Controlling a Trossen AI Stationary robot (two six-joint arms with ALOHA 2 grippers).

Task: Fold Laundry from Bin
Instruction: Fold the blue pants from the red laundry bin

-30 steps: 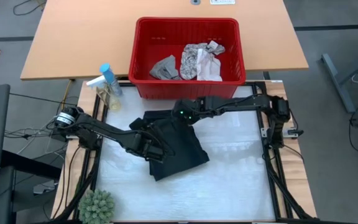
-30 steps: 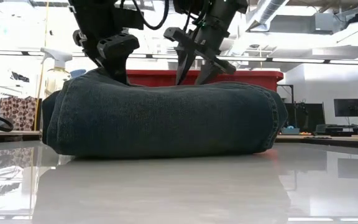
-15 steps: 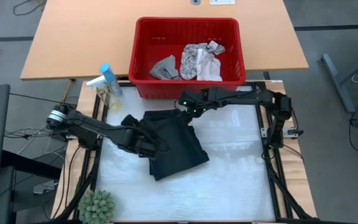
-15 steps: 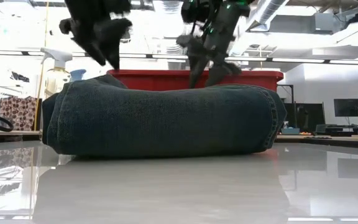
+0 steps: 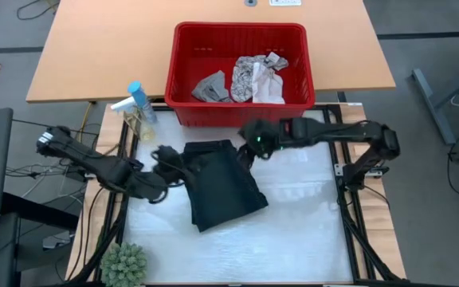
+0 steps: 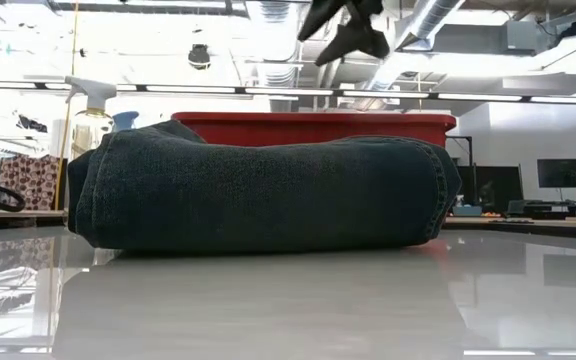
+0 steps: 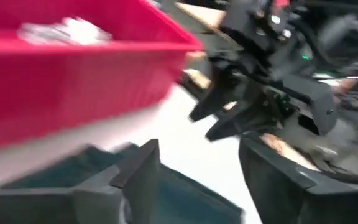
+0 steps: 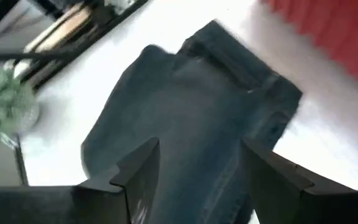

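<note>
On the white table (image 5: 293, 223), just near of the bin (image 5: 183, 48), the dark garment (image 5: 221, 183) lies folded into a thick, compact bundle. Its long axis runs from far to near, slightly slanted toward the right at the near end. In the low view it is seen as a rounded stack of blue-black denim (image 6: 258, 195), edges tucked, with no gripper on it.

Both grippers are raised clear of the garment. The left gripper (image 5: 163, 156) is seen just beside the bundle's far-left corner, its fingers parted and holding nothing. The right gripper (image 5: 245, 151) hangs above the far-right corner, fingers likewise spread and empty, as its wrist view shows the denim (image 8: 191, 124) between them but well below.

Inside the bin, at its near side, the rest of the laundry is gathered: a grey piece (image 5: 211, 85), a leaf-patterned cloth (image 5: 249, 76) and a whitish cloth (image 5: 273, 86), all crumpled and unfolded. These lie far of both grippers; the right gripper is judged the nearer to the patterned and whitish cloths, so a reach over the near rim is likely called for from that arm.

A spray bottle (image 5: 138, 108) stands left of the bin.
</note>
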